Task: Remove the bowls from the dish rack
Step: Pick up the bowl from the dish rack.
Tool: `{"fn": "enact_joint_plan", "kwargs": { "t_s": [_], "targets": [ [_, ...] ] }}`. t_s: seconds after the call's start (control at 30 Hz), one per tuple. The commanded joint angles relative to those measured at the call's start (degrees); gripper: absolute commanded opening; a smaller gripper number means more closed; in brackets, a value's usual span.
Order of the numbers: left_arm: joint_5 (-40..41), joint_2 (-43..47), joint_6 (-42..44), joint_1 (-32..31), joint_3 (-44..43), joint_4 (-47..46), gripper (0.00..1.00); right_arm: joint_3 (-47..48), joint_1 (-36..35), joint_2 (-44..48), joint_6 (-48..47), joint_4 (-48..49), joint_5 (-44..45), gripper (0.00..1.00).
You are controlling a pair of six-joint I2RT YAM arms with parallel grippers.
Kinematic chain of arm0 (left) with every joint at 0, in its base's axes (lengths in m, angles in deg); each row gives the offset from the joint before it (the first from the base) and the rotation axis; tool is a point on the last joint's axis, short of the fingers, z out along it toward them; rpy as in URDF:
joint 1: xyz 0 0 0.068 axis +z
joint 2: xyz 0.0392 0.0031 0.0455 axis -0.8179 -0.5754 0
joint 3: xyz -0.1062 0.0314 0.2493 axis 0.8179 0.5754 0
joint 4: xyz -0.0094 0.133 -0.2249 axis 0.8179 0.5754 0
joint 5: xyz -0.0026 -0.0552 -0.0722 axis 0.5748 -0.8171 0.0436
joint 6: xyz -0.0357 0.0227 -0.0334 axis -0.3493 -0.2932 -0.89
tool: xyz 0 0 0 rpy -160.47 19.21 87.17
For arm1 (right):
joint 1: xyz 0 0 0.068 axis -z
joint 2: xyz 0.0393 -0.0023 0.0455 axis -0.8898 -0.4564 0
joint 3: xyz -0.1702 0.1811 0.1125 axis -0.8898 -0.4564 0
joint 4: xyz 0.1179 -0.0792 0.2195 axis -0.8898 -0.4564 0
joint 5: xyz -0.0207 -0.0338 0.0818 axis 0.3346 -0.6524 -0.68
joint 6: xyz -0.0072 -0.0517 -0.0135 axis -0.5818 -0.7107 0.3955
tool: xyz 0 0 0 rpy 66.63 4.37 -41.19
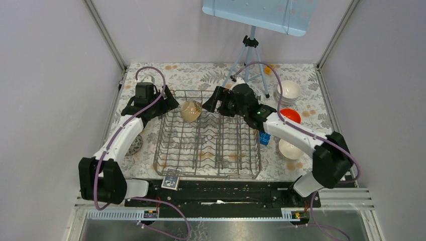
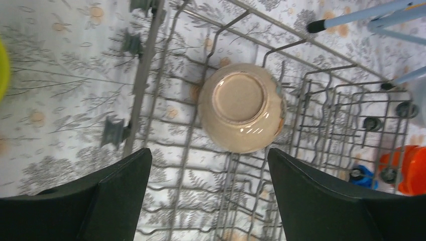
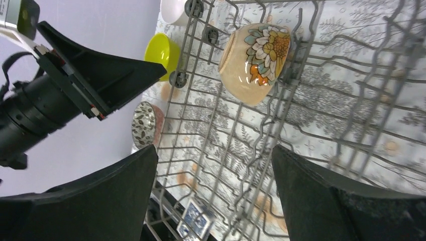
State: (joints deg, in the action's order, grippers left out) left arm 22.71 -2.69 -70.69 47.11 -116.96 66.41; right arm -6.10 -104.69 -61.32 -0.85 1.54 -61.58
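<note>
Black-and-white speckles cover a bowl (image 1: pixel 134 144) on the bench (image 1: pixel 196 75) at the left of the top view, outside the rack (image 1: pixel 211 176). A lime bowl (image 3: pixel 162 50) also stands on the bench beyond the rack's corner, at the upper left of the right wrist view.

The left gripper (image 2: pixel 208 155) hangs over the rack's upper-left corner. Its jaws are spread wide and nothing lies between them. In its own view the beige bowl (image 2: pixel 242 108) sits just past the fingers (image 2: pixel 120 193), with its flat base turned to the camera. This bowl is tipped on its side among the tines in the upper-left part of the rack, and it is the only bowl inside. The right wrist view shows a painted flower on its wall.

The right gripper (image 3: pixel 214 148) hovers over the upper middle of the rack, right of the beige bowl. It too is wide open and empty, clear of the bowl.

Right of the rack, a blue block (image 1: pixel 264 139) lies just beside the wire wall. An orange bowl (image 1: pixel 290 115) sits above it, partly under the right arm. Stacked white bowls (image 1: pixel 289 90) stand at the upper right, and a single white bowl (image 1: pixel 290 149) lies lower down. A tripod (image 1: pixel 249 55) stands at the top centre, behind the rack.
</note>
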Motion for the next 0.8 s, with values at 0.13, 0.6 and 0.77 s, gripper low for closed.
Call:
{"fn": "enact_joint_plan", "kwargs": {
  "t_s": [0.13, 0.6, 0.77],
  "targets": [
    [-6.65, -5.55, -8.76, 1.15, 3.88, -14.31, 0.85, 2.72, 1.67, -9.43, 13.16, 15.41, -4.9, 0.92],
    [-6.52, -12.28, -9.99, 1.27, 5.66, -19.62, 0.77, 5.25, 3.44, -20.22, 16.82, 19.42, -5.59, 0.89],
    [-5.64, -12.98, -9.62, 1.31, 6.23, -19.71, 0.76, 7.6, 3.7, -23.62, 17.62, 20.48, -7.19, 0.87]
  ]
}}
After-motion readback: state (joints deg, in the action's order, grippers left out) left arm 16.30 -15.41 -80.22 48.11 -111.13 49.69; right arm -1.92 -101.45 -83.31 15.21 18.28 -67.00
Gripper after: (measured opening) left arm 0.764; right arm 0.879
